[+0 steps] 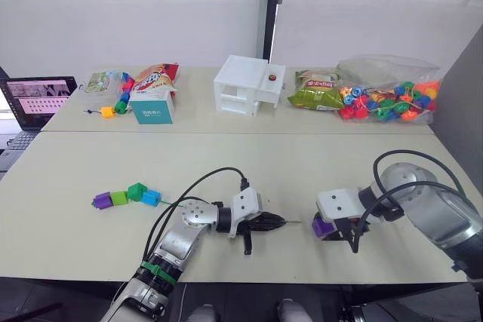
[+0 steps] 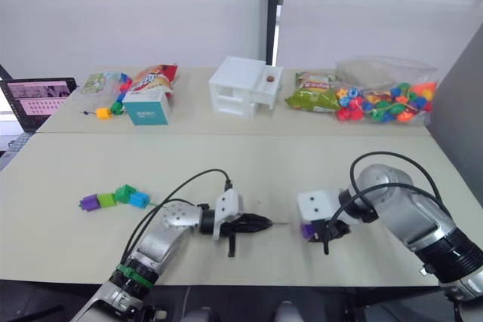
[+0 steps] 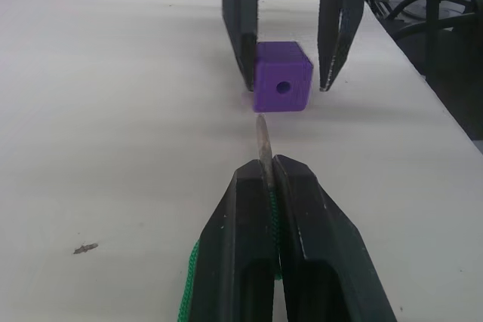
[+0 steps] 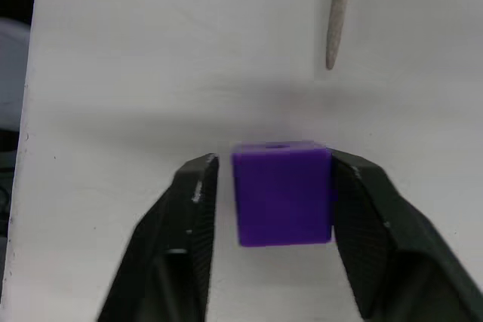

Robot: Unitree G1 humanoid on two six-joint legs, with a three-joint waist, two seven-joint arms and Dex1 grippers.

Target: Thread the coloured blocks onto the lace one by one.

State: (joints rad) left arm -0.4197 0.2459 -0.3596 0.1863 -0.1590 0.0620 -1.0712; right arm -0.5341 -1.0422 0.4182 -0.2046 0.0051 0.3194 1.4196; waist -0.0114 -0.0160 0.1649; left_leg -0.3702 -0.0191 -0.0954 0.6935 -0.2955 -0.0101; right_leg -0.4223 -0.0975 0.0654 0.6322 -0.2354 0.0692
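A purple block sits on the table near its front edge, toward the right corner, its hole facing the lace's needle tip. The right gripper straddles this block with its fingers parted: one finger touches a side, the other stands just clear. The left gripper, fingers closed together, pinches the green lace just behind the tip, which points at the block and stops just short of it. Four blocks, purple, light green, dark green and blue, lie in a row on the lace near the table's left edge. A bag of mixed beads rests at the far right corner.
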